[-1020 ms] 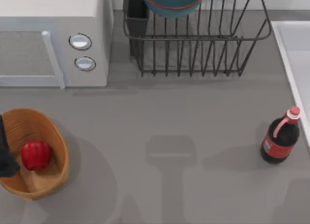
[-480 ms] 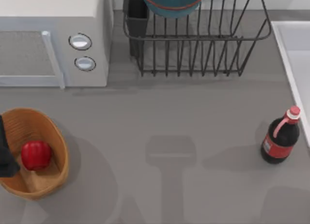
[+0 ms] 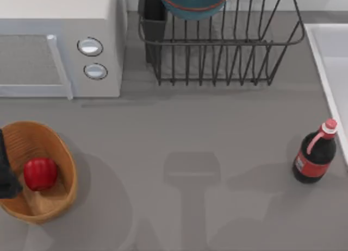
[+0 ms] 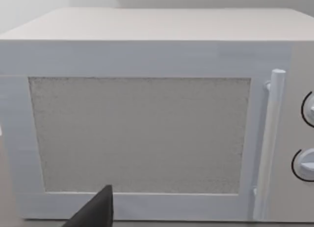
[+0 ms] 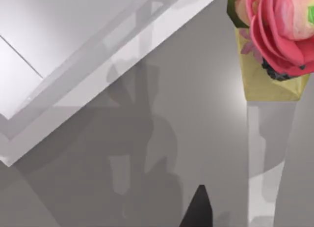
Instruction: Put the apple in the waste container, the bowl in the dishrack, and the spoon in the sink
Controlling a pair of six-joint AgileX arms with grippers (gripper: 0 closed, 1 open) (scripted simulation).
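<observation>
The red apple [image 3: 41,173] lies inside the orange-tan waste container [image 3: 32,136] at the table's left. The blue-teal bowl [image 3: 193,2] rests in the dark wire dishrack [image 3: 217,43] at the back. The pale sink [image 3: 322,61] runs along the right edge, and its raised rim [image 5: 98,65] shows in the right wrist view. The spoon is out of view. My left gripper [image 3: 6,172] is a dark shape at the left edge, beside the apple and over the container's rim. A dark tip of my right gripper [image 5: 198,211] hangs above grey table near the sink's corner.
A white microwave [image 3: 60,44] with two round knobs stands at the back left, facing the left wrist camera [image 4: 142,133]. A dark red-labelled bottle [image 3: 314,153] stands at the right near the sink. A yellow vase with a pink flower [image 5: 274,45] stands by the sink.
The apple, bowl and bottle have not moved. The left gripper has barely shifted at the container. The arm shadow at the table's front right has moved.
</observation>
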